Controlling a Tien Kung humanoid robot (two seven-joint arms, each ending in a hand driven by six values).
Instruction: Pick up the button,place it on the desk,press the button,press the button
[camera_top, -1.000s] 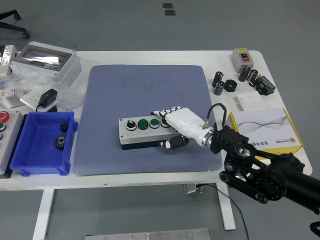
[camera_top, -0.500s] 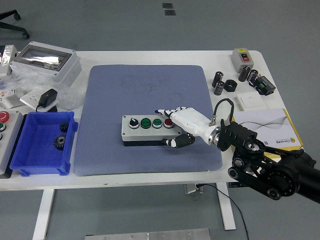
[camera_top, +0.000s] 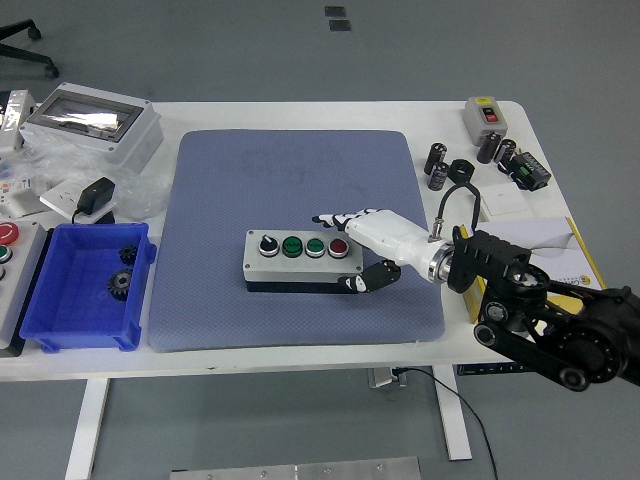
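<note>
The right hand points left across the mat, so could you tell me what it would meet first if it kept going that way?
Probably the button box: the right hand sits at its right end, fingers just behind its top edge. Depth is unclear, so they might pass behind it.

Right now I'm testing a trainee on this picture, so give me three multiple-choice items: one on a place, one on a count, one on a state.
1. Where does the button box lie?
A. on the blue-grey mat
B. in the blue bin
C. on the yellow-edged carton

2. How many green buttons does the box top show?
A. none
B. two
C. four

3. How does the right hand stand to the box?
A. far off at the table edge
B. lifting the box clear of the mat
C. at the box's right end, fingers stretched out behind it, thumb in front

Key: 1 A, the box rests flat on the mat's middle. 2 B, two green buttons sit between a black knob and a red button. 3 C, the white hand brackets the box's right end while the box lies on the mat.
</note>
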